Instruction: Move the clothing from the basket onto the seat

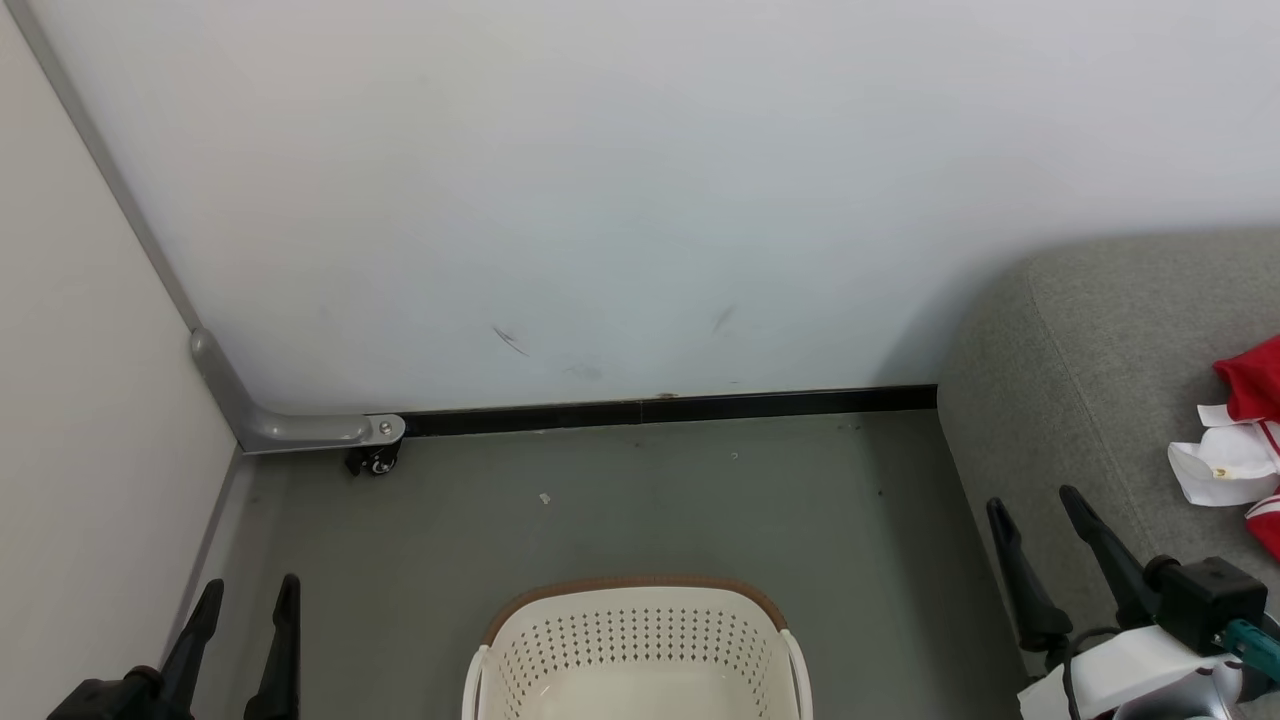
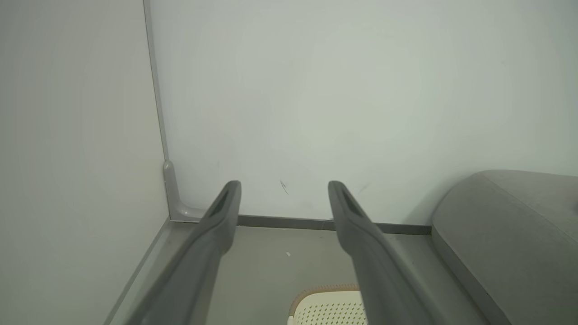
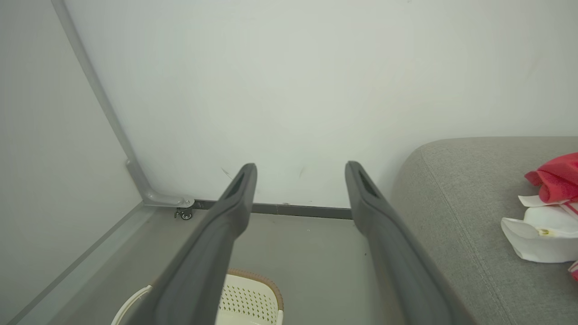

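My left end effector [image 1: 252, 583] hangs low on the left, its two fingers spread apart and holding nothing. It sits close to the pale side panel [image 1: 90, 450], so a careless swing outward could scrape the panel. Further back, a small caster [image 1: 377, 461] sits on the floor [image 1: 650, 500] under a grey bracket at the foot of the wall [image 1: 640, 200], well clear of me.

The basket [image 1: 640, 640] stands on the floor between my arms. The part of its inside that I can see looks bare, though the near part is cut off, so I cannot rule out a piece left in it. It looks light. I judge that a finger caught on the rim or in the holes would drag or tip it.

My right end effector [image 1: 1030, 498] is also spread wide and empty, beside the near corner of the seat [image 1: 1080, 400]. A low reach here could snag the woven cover.

The clothing [image 1: 1252, 385], red with white parts, lies on the seat at the far right. A stray sweep of my right arm might pull it off.

I can read no brand, label or writing anywhere, and the white tags are too small to make out.
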